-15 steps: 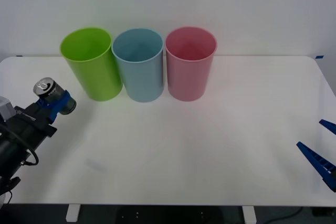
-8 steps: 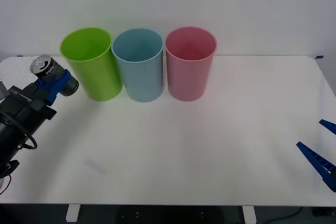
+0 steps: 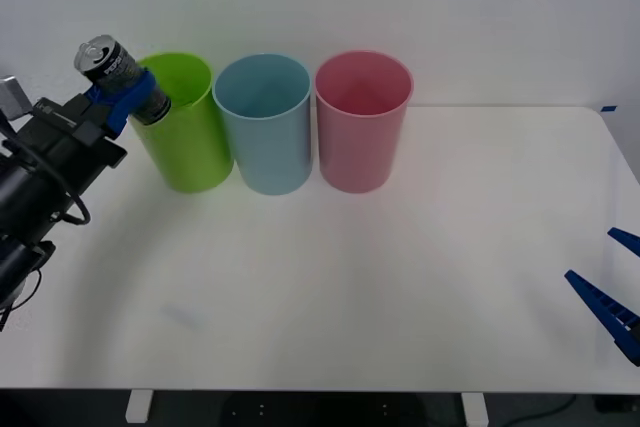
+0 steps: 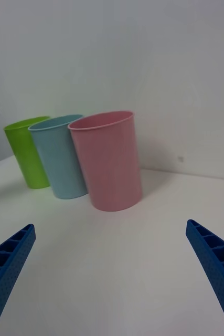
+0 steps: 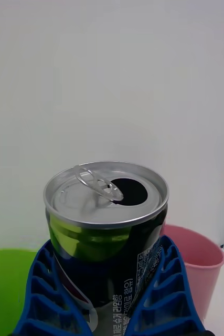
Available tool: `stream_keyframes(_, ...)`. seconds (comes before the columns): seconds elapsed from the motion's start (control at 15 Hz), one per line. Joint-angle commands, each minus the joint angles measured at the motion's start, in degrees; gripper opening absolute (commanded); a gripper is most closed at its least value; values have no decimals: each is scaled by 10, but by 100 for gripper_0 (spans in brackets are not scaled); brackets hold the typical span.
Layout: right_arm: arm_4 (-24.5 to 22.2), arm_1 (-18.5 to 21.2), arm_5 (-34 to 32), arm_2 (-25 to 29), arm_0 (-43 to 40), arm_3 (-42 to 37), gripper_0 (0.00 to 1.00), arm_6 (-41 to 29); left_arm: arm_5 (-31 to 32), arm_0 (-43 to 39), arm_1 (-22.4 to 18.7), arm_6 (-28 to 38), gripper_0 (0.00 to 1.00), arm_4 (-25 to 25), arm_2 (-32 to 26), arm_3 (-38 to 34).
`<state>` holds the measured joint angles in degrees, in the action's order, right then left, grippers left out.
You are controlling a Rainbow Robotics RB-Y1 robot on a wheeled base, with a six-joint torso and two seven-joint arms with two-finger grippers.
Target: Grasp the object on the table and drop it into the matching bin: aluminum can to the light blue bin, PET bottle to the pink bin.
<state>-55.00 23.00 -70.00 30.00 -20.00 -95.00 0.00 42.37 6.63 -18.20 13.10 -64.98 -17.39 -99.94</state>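
Blue left pincer [image 3: 128, 99] clamping aluminum can [image 3: 118, 73], can's lower body hidden

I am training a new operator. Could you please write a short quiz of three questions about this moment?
1. True or false: the left hand holds the can above the table.
2. The can is nearest to which bin? A) green B) light blue C) pink
3. Fill in: the right hand is ____ and holds nothing.

Key: 1 true. 2 A, the green bin, not the light blue bin or the pink bin. 3 open.
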Motion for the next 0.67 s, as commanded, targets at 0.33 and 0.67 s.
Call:
stream_keyframes(0.33,0,0,0,0,0,0,100,0,-55,95,14,25,0,-97,53,47)
stream_keyframes(0.67,0,0,0,0,0,0,100,0,-55,180,44,19,0,-172,54,136)
